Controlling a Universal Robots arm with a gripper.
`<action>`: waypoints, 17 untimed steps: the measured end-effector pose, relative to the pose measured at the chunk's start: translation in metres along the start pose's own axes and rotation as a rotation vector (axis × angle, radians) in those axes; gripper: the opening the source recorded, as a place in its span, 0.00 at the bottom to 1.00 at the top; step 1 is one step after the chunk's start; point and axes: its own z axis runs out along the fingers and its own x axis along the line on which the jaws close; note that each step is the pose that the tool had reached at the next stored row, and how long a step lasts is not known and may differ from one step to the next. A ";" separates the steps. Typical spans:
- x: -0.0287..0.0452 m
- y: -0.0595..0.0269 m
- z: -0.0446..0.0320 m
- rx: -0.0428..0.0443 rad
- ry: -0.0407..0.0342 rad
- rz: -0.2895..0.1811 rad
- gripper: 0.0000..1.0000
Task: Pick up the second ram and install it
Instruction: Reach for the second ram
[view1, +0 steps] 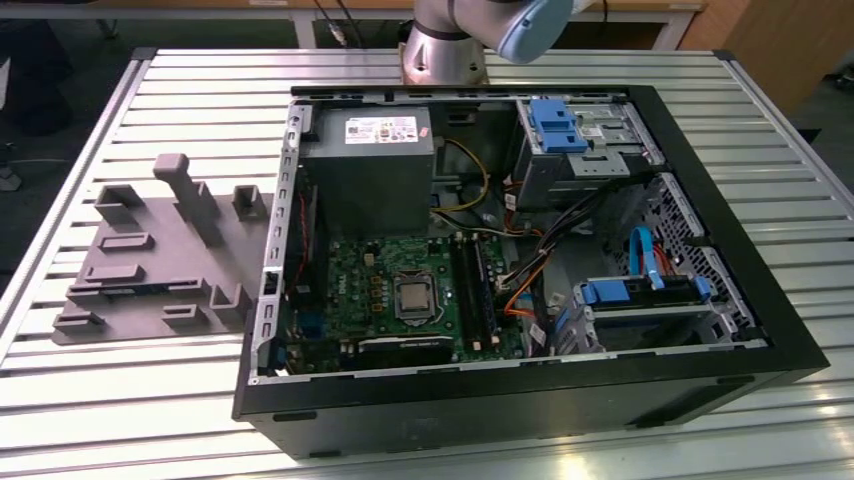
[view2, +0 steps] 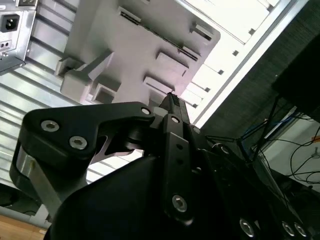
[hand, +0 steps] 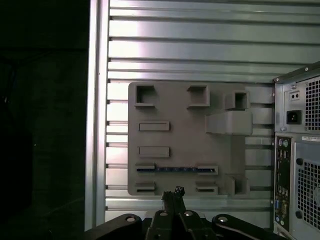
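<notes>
The second ram (hand: 176, 170) is a thin dark stick standing on edge in a slot of the grey fixture (hand: 180, 135), near the fixture's edge closest to my gripper. In the first wrist view my gripper (hand: 173, 192) hangs high above the table, just short of that edge, fingers pressed together with nothing between them. In the second wrist view the gripper (view2: 172, 100) points toward the same fixture (view2: 150, 35). In the exterior view the fixture (view1: 147, 250) lies to the left of the open computer case (view1: 747, 330). The black memory sockets (view1: 478, 290) run along the green motherboard (view1: 360, 290).
Inside the case are a power supply (view1: 367, 150), blue drive brackets (view1: 561, 125) and loose orange and blue cables (view1: 534, 290). The case's rear panel (hand: 300, 150) stands beside the fixture. Everything rests on a ribbed metal table (view1: 120, 400), whose edge (hand: 97, 125) borders dark floor.
</notes>
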 end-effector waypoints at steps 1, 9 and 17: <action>0.0023 0.0000 0.0000 0.0000 0.0000 0.000 0.11; 0.0205 -0.0003 0.0001 -0.0001 0.0000 -0.002 0.11; 0.0138 -0.0004 0.0007 0.0000 0.0001 -0.002 0.11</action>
